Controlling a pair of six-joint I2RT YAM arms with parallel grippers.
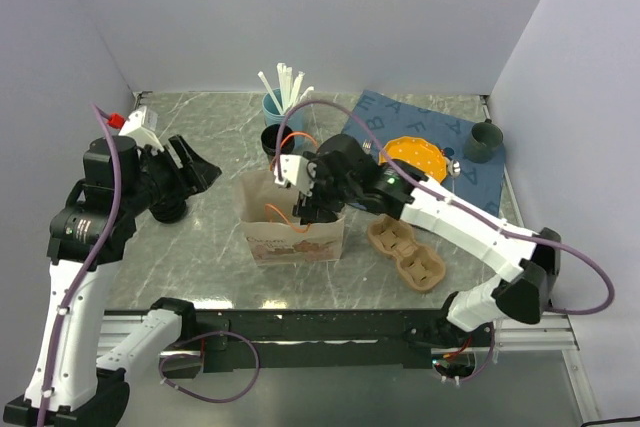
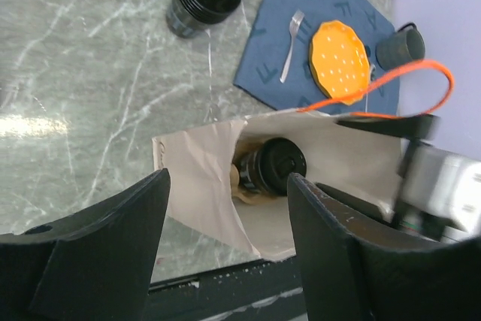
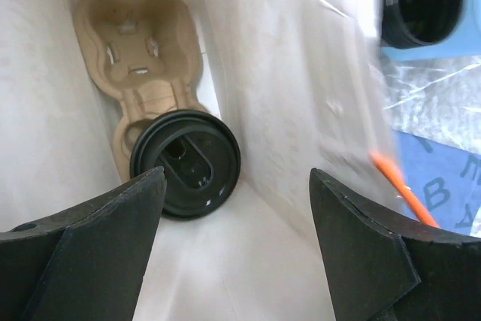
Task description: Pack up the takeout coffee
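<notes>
The takeout coffee (image 3: pixel 186 163), a small black cup with a black lid, stands upright in one well of a brown cardboard carrier (image 3: pixel 143 50) at the bottom of the white paper bag (image 3: pixel 278 58). My right gripper (image 3: pixel 237 246) is open and empty, just above and beside the cup, not touching it. In the top view it (image 1: pixel 300 209) reaches into the bag (image 1: pixel 295 242) and hides the cup. My left gripper (image 2: pixel 225 246) is open and empty, held above the bag's left side (image 2: pixel 195 178); the cup (image 2: pixel 274 167) shows through the opening.
A lidless black cup (image 1: pixel 275 139) and a light-blue straw cup (image 1: pixel 283 102) stand behind the bag. A blue letter mat (image 1: pixel 400 117) holds an orange plate (image 1: pixel 415 157), with a grey-green mug (image 1: pixel 483 142) at its right end. A second cardboard carrier (image 1: pixel 405 247) lies right of the bag.
</notes>
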